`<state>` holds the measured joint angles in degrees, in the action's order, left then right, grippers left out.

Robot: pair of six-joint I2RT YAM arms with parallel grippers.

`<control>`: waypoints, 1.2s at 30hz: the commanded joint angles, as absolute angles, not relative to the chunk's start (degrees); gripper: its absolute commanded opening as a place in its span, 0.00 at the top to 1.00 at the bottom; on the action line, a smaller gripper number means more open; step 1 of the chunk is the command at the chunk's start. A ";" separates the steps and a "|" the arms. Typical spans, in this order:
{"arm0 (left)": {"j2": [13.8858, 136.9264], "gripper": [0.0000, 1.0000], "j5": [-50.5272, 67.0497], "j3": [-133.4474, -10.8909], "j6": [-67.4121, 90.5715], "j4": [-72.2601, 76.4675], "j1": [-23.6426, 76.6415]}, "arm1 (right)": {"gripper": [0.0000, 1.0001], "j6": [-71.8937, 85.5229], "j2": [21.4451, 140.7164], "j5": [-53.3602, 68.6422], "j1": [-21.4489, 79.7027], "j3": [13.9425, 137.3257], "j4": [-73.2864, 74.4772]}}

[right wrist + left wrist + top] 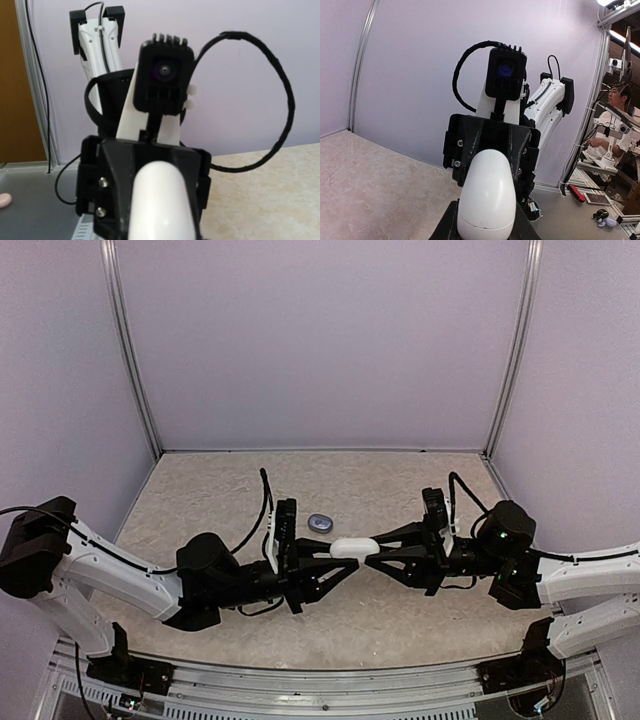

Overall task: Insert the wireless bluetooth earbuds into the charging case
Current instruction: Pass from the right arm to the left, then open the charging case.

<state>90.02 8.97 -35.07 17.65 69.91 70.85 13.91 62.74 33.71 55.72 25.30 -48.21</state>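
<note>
White case (352,546) midair, grey case (320,523) on table (400,480)

The white pebble-shaped plastic case (350,546) spans between the left gripper (338,552) and the right gripper (366,546). Both ends sit between the jaws, and its seam shows in the left wrist view, but its contents cannot be seen. In the left wrist view, the lower frame edge cuts off the near end of the case and most of the left gripper's fingers (447,226). In the right wrist view, the case is blurred and cut off below, and the right gripper's own fingers lie outside the frame. The small grey oval object (320,523), on the beige speckled table (400,480) just beyond the left gripper, is too small to tell open from closed.
</note>
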 commanded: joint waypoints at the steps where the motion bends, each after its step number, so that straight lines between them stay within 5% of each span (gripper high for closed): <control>1: 90.02 0.82 10.67 -34.48 15.79 71.24 71.03 | 0.83 14.13 62.28 33.14 56.33 25.88 -48.11; 4: 88.57 0.87 11.76 -34.45 13.01 67.68 71.02 | 0.65 13.74 61.69 32.27 56.34 26.92 -44.43; 7: 86.90 0.90 11.93 -34.25 10.30 64.09 71.02 | 0.59 13.21 61.12 31.52 56.34 27.78 -41.30; 36: 82.18 0.96 9.03 -33.70 -1.43 52.41 73.00 | 0.58 13.11 61.94 28.22 56.34 32.18 -35.16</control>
